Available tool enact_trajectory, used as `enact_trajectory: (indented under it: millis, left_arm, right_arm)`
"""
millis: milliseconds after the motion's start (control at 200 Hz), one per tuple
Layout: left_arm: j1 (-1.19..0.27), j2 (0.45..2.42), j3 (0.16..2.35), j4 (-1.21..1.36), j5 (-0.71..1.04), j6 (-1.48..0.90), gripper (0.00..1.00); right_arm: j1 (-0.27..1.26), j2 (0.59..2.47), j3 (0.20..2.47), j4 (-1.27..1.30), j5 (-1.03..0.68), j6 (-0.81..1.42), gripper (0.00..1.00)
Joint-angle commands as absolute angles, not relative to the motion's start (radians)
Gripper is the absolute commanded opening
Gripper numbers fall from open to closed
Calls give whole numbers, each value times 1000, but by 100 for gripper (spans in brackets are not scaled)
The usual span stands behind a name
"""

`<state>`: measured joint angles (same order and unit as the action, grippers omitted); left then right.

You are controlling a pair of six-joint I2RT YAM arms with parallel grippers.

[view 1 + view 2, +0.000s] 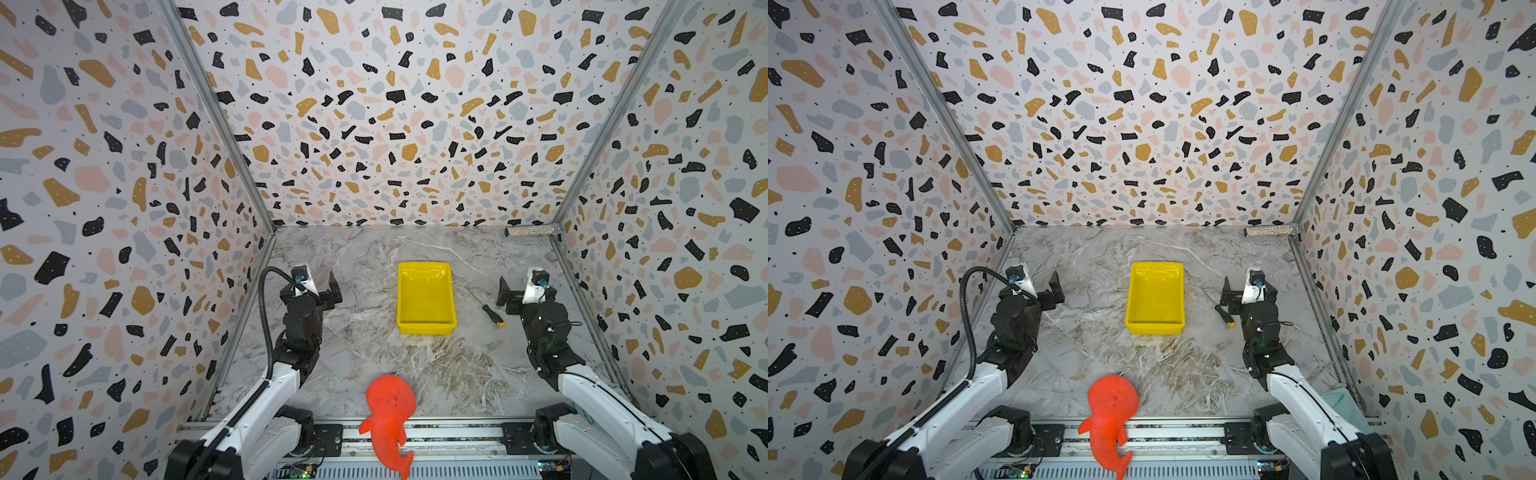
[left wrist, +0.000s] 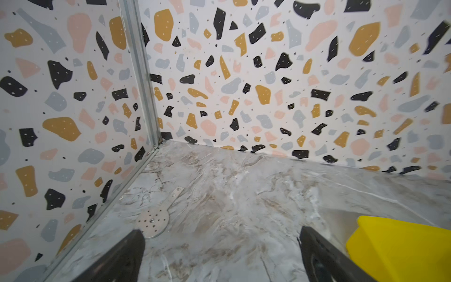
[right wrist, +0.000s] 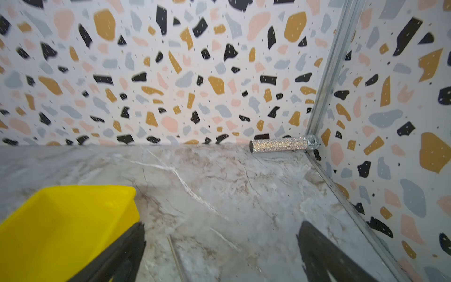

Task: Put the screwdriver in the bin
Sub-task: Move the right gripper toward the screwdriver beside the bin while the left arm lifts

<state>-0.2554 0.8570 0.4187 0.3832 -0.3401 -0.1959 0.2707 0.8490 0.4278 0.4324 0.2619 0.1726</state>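
Marble surface (image 1: pixel 374 353), terrazzo walls (image 1: pixel 395 124). In both top views the bin (image 1: pixel 424 297) sits centre-frame; the screwdriver (image 1: pixel 487 308) lies just right of it, near the right pincer (image 3: pixel 220 227). It and the left pincer (image 2: pixel 220 233) gape wide, empty.

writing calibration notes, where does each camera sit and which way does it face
Top views: high over the near edge, looking down and forward across the table to the back wall; left arm and right arm both show.
Left wrist: on the left arm, low, facing the back left corner; open left gripper fingers and the bin's corner show.
Right wrist: on the right arm, facing the back right corner and glitter tube; open right gripper fingers and the screwdriver shaft show.
Shared: both wrist views catch the bin.
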Motion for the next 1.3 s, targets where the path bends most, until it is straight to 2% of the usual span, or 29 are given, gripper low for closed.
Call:
enact_trajectory:
  millis: [0,40,115,165,230,390,556,806,926,1016,1131,1216,1296]
  left_arm:
    - [-281,747,340,43,-334,-444,100]
    - [-282,704,307,9,-289,-502,100]
    - [-281,655,297,43,-157,-439,100]
    - [-281,642,304,22,-208,-443,100]
    - [-279,653,308,-17,-294,-483,100]
    - [-280,746,346,-41,-268,-495,100]
    - [-279,792,388,-115,-343,-523,100]
    - [-270,740,395,-190,-451,-577,100]
    - [-263,688,403,-262,-567,-630,100]
    - [-258,654,397,-290,-625,-669,100]
    - [-258,657,381,-255,-568,-649,100]
    - [-258,695,355,-245,-556,-682,100]
    - [-258,729,364,-262,-591,-704,100]
  right_arm:
    - [272,766,443,-203,334,563,99]
    - [260,735,394,-243,318,616,99]
    - [220,678,278,-175,191,621,99]
    - [225,634,271,-167,152,597,99]
    - [260,572,251,-165,211,610,99]
    - [281,480,219,-148,205,597,99]
    - [286,589,242,-126,196,592,99]
    - [298,733,287,-115,205,601,99]
    - [279,750,327,-219,332,726,99]
    - [190,732,383,-227,186,662,99]
    - [101,739,367,-101,-33,567,99]
    - [67,830,396,-81,-141,558,100]
    - [70,952,456,-105,-166,523,95]
